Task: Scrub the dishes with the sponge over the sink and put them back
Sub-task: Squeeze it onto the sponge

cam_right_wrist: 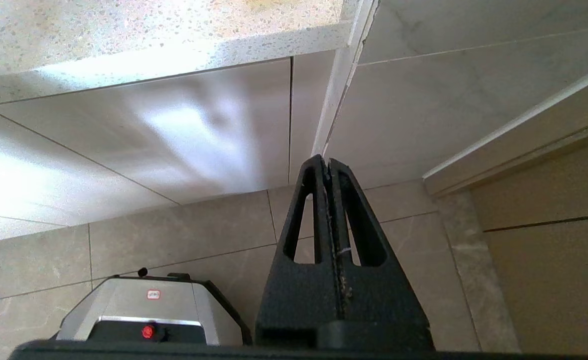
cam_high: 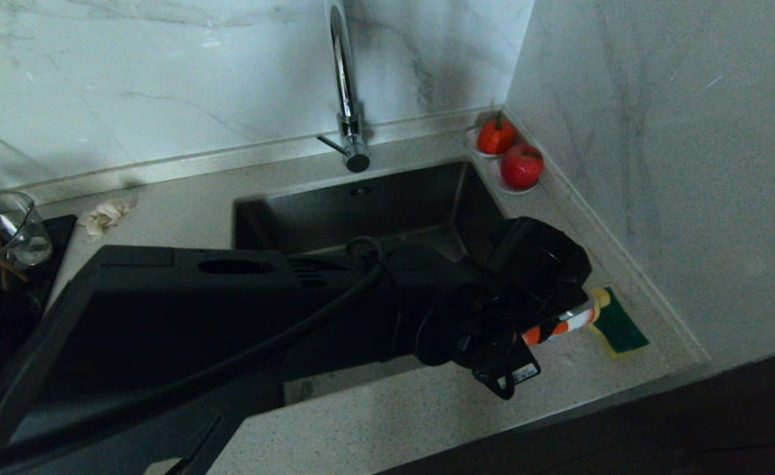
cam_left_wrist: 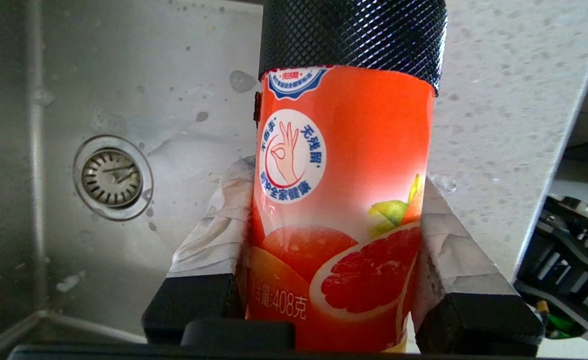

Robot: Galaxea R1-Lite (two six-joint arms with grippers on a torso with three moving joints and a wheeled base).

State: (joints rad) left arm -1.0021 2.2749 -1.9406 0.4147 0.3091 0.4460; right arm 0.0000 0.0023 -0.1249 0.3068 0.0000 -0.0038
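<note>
Left gripper point(cam_left_wrist: 331, 280) clamped on an orange soap bottle point(cam_left_wrist: 339, 210), held across the corner of the sink point(cam_high: 361, 211), cap end just beside the sponge point(cam_high: 618, 323) on the counter. Could slip from taped pads or overshoot the sponge. Right gripper point(cam_right_wrist: 328, 167) parked low, pressed shut. Glass bowl and small clear dishes in view.

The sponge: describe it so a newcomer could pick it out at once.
Start at the steel sink. On the speckled counter to its right, near the front edge, lies the sponge, just past the orange bottle the left gripper holds. It is flat, rectangular, yellow with a dark green face, unlike the round red fruits farther back.
</note>
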